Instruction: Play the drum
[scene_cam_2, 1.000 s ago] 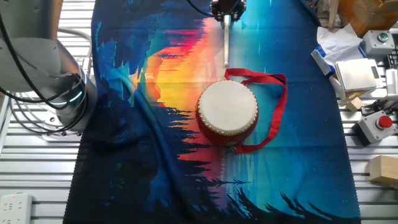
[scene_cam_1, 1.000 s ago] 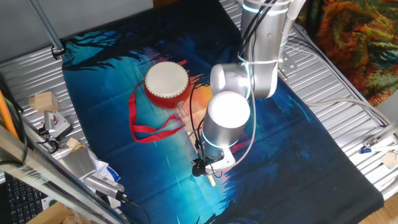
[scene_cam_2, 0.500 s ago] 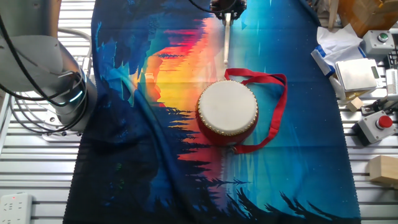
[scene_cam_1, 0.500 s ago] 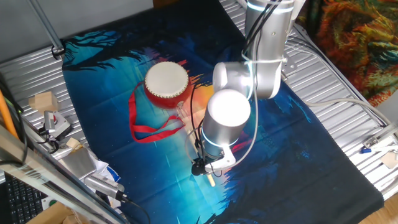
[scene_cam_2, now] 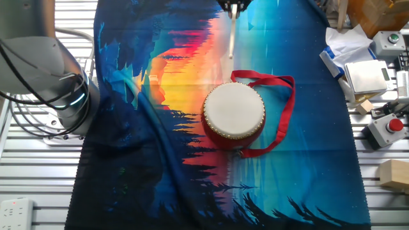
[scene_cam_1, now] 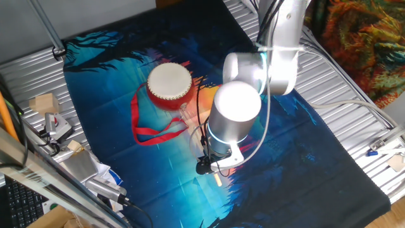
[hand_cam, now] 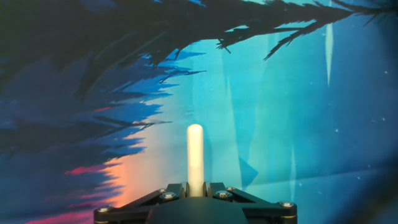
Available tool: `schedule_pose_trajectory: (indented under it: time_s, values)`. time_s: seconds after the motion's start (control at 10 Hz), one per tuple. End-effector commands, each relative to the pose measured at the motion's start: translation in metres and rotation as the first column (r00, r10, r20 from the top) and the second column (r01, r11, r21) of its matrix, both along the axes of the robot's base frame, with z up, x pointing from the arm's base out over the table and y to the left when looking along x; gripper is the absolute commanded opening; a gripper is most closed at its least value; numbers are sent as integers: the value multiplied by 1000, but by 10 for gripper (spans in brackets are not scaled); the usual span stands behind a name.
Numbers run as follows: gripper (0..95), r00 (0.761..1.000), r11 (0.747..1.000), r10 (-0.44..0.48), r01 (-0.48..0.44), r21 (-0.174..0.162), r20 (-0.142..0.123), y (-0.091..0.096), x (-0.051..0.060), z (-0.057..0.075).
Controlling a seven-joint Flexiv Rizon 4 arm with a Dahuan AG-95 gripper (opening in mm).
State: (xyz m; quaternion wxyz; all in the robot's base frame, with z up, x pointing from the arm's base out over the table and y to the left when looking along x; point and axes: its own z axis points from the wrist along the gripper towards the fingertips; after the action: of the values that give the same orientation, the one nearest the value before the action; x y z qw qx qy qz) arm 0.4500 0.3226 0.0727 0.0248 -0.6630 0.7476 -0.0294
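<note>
The drum (scene_cam_1: 169,85) has a cream skin top and red sides and stands on the printed cloth; it also shows in the other fixed view (scene_cam_2: 234,114). Its red ribbon strap (scene_cam_2: 285,108) loops on the cloth beside it. My gripper (hand_cam: 195,185) is shut on a thin pale wooden stick (hand_cam: 195,155), which points out between the jaws. In the other fixed view the stick (scene_cam_2: 231,38) points toward the drum and its tip ends a little short of the rim. The gripper (scene_cam_2: 234,4) is at the top edge there. In one fixed view the gripper (scene_cam_1: 210,166) is mostly hidden under the arm.
A blue and orange printed cloth (scene_cam_2: 160,96) covers the metal table. The robot base (scene_cam_2: 45,76) stands at the left. Boxes, a red button unit (scene_cam_2: 390,128) and wooden blocks (scene_cam_2: 393,174) lie along the right edge. Clutter and a block (scene_cam_1: 43,102) sit at the left in one fixed view.
The gripper has moved away from the drum with the stick in it, so the stick's tip now ends further from the rim. The drum has not moved.
</note>
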Motion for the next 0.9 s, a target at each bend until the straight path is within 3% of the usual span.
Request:
schedule_pose_trajectory:
  time_s: [0.1,0.4,0.9]
  values:
    - [0,1000,1000,-10,10,1,4,0,-3,8]
    - [0,1000,1000,17,-17,21,3,-15,0,26]
    - [0,999,999,28,-28,32,-17,-49,22,69]
